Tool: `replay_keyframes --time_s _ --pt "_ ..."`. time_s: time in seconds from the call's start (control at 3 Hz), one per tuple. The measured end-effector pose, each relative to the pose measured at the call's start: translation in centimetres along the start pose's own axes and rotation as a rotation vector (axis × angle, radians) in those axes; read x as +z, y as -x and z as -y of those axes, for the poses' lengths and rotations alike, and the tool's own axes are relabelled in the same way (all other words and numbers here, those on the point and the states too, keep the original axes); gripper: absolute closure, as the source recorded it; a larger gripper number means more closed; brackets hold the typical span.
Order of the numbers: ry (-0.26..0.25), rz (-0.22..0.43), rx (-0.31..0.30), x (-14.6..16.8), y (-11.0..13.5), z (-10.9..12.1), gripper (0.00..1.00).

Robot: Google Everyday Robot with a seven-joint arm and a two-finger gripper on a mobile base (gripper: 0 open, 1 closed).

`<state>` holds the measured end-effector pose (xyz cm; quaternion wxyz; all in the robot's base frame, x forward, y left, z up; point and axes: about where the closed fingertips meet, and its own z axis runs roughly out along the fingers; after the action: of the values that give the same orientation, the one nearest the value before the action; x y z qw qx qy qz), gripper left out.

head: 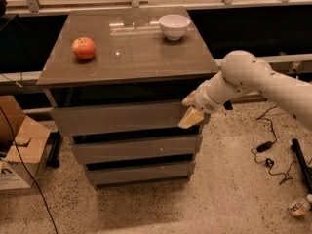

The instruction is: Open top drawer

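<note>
The top drawer is the widest of three grey-brown fronts in the cabinet, under the tabletop. Its flat front stands a little further out than the two narrower fronts below, with a dark gap above it. My gripper is at the right end of this front, and its beige fingers are closing over the panel's upper right edge. The white arm reaches in from the right. The drawer's interior is hidden.
A red apple and a white bowl sit on the glossy tabletop. Two narrower drawer fronts lie below. Cardboard boxes stand at the left. Cables and a bottle lie on the floor at the right.
</note>
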<state>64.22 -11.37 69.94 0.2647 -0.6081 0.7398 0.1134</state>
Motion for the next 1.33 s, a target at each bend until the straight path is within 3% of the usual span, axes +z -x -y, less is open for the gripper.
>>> replay_keyframes --time_s 0.33,0.67,1.0,1.33 --pt "0.017 0.002 -0.061 -4.3 1.0 -3.6 0.66" --pt "0.044 0.003 -0.057 -6.9 1.6 -6.8 0.61" --pt "0.042 0.002 -0.058 -7.1 1.7 -6.8 0.38" --pt "0.045 -0.018 -0.069 -4.6 2.2 -5.1 0.16"
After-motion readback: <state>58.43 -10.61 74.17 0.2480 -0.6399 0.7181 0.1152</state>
